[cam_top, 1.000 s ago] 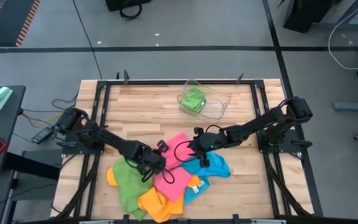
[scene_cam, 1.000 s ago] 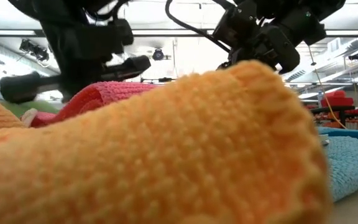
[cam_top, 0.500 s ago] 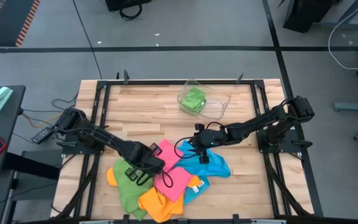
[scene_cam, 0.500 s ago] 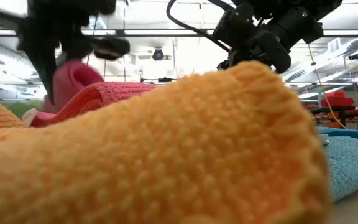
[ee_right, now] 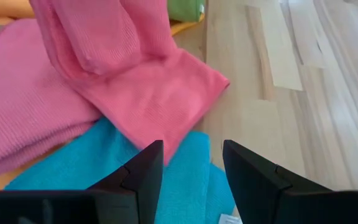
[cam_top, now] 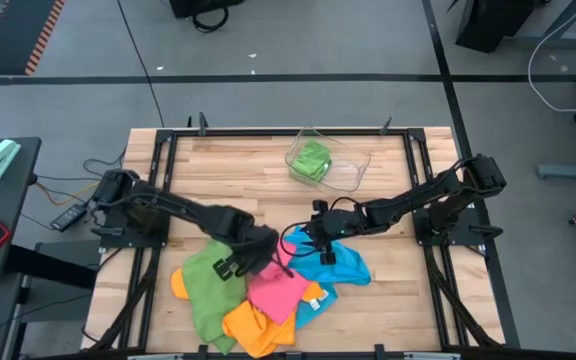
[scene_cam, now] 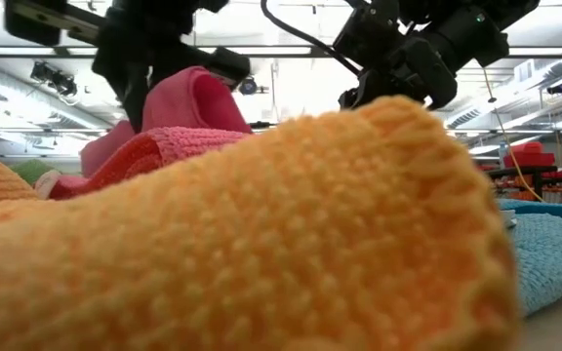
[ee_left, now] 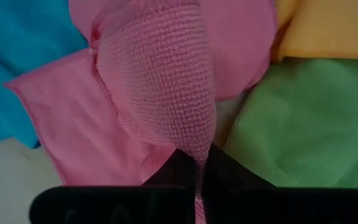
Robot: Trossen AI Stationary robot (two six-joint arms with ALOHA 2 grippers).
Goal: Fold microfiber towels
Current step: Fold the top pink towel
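looking straight down, the towel pile sits at the near middle of the table (cam_top: 238, 170): a pink towel (cam_top: 276, 290) in the centre, a green towel (cam_top: 206, 290) at the left gripper's outer side, an orange towel (cam_top: 253, 328) nearest the front edge, a sky blue towel (cam_top: 333, 268) under the right gripper. the left gripper (cam_top: 253, 250) is clenched on a corner of the pink towel, pulling it up into a fold; the cloth's long axis runs from those fingers back toward the front edge. the right gripper (cam_top: 318, 238) hangs over the blue towel, fingers released and apart, grasping nothing. well beyond both grippers a clear plastic tray (cam_top: 353, 172) holds a folded green cloth (cam_top: 311, 160).

from table height, the orange towel fills nearly the whole foreground and blocks most of the pile. behind it a pink hump rises to the left gripper (scene_cam: 149, 73), and a strip of blue towel lies low beside the table edge.

from the left wrist, the pink towel hangs as a ribbed tongue straight out from between the pinched fingers, with flat pink cloth spreading beneath it; blue lies on one side, green and orange on the other.

from the right wrist, the two dark fingers (ee_right: 145, 171) stand parted over blue cloth; just ahead a pink corner points across bare wood, with the lifted pink fold farther ahead.
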